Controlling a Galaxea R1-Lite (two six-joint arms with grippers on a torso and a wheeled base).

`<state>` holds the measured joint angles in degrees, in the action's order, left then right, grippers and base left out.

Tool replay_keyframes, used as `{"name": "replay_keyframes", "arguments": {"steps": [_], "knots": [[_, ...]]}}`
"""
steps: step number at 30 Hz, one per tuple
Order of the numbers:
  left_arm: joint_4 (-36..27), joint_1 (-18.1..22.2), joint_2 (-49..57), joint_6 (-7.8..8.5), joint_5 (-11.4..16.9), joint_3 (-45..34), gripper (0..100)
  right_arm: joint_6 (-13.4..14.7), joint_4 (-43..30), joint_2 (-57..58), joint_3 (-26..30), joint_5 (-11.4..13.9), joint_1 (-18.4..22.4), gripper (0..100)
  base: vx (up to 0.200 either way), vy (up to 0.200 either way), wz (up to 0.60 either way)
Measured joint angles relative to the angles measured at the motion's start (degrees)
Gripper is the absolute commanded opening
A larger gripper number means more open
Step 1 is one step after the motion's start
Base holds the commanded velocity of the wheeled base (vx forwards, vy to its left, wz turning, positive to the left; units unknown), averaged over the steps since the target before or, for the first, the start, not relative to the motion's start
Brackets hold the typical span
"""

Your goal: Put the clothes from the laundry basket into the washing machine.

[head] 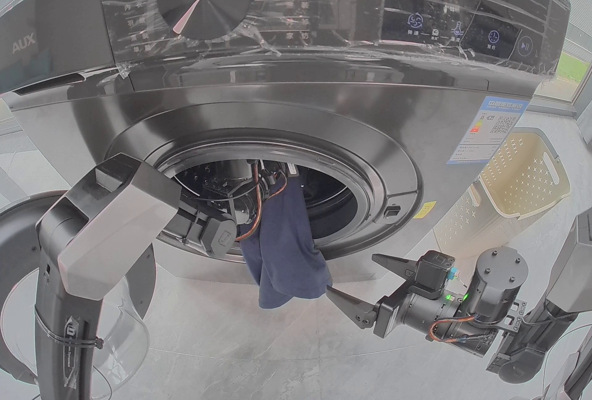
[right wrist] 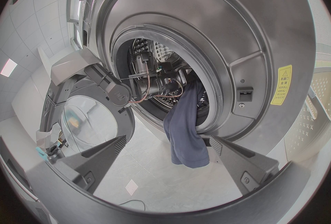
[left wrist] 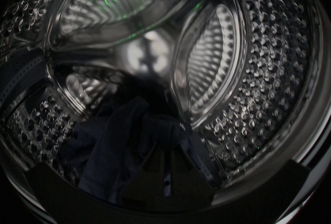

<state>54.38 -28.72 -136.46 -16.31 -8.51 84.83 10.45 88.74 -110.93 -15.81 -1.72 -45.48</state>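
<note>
— Left end effector (left wrist: 165, 157), where was it?
— It was deep inside the drum (left wrist: 269, 72) of the washing machine (head: 370, 130), at the end of the left arm, which lay through the round opening. It was nearly closed.
— And the right end effector (head: 350, 273)?
— It was wide open and held nothing. It stood low in front of the machine, near the hanging end of the garment.
— How did the garment (head: 283, 253) look?
— It was one piece of dark navy cloth, plain and soft, with long folds. It lay over the lower rim of the opening: one part hung down outside, in front of the machine. The other part was inside, where dark crumpled cloth lay on the bottom of the drum, near the left end effector.
— Where was the laundry basket (head: 524, 173)?
— It stood on the robot's right side of the machine, close to it. It was pale cream plastic with many small holes and a handle slot.
— And the door (head: 18, 247)?
— It was swung open on the robot's left, with its round glass.
</note>
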Motion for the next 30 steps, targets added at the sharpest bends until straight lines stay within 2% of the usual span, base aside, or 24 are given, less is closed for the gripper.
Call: {"name": "replay_keyframes", "arguments": {"steps": [1, 2, 6, 12, 24, 30], "knots": [[0.35, 0.17, -0.39, 0.0, -0.35, 1.07, 0, 0.0, 0.0, 0.0, 0.0, 0.0, 0.0, 100, 0.0, 0.0, 0.0], [0.68, 0.33, -0.67, 0.0, -0.55, 1.85, 100, 0.0, 0.0, 0.0, 0.0, 0.0, 0.0, 100, 0.0, 0.0, 0.0], [1.34, 0.72, -1.55, -0.13, -1.1, 3.21, 100, 0.02, 0.0, 0.0, 0.0, 0.0, 0.0, 100, 0.0, 0.0, 0.0], [-0.82, 0.26, -0.12, -0.22, -0.79, -2.86, 100, 0.02, 0.0, 0.0, 0.0, -0.02, -0.05, 100, 0.0, 0.0, 0.0], [-17.87, -2.17, 12.02, 0.59, 2.16, -20.46, 100, 0.0, 0.0, 0.0, 0.0, 0.0, -0.16, 100, 0.0, 0.0, 0.0], [-18.64, -2.26, 13.36, 0.99, 2.3, -22.88, 100, 0.0, 0.0, 0.0, 0.0, -0.02, -0.51, 100, 0.0, 0.0, 0.0]]}}
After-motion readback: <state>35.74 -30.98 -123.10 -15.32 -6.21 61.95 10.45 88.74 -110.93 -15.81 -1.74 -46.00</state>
